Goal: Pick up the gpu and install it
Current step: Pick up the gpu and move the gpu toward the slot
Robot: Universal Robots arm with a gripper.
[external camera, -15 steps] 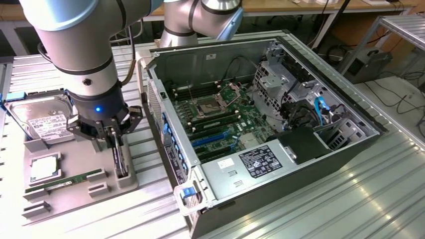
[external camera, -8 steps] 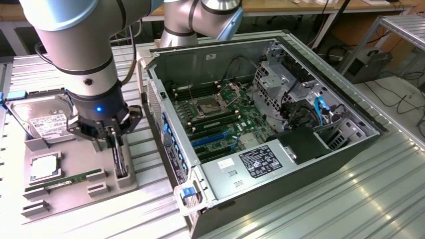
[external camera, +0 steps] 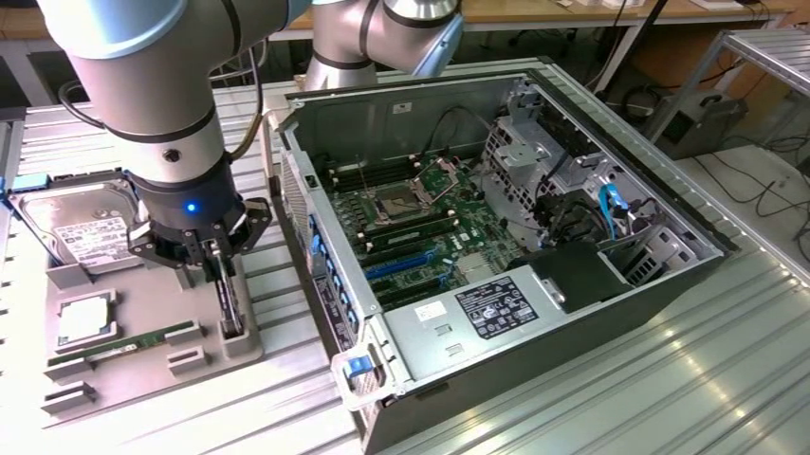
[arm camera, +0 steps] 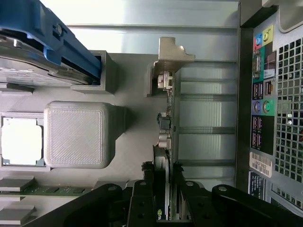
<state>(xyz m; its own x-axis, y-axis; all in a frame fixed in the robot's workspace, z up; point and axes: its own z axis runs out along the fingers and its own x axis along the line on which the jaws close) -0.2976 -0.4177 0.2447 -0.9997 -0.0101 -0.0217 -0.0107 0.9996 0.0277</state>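
Black robot hand [arm camera: 164,171] up close, down over thin black gpu card [external camera: 228,305] with silver bracket [arm camera: 173,54]. Stands on edge in grey tray [external camera: 76,384], exterior view's left of open computer case [external camera: 379,114]. Runs near-to-far, directly beneath hand. Clenched on it.

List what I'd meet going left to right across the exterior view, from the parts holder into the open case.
hard drive → gpu standing on edge, with the end effector over it → motherboard inside the open case → blue cable
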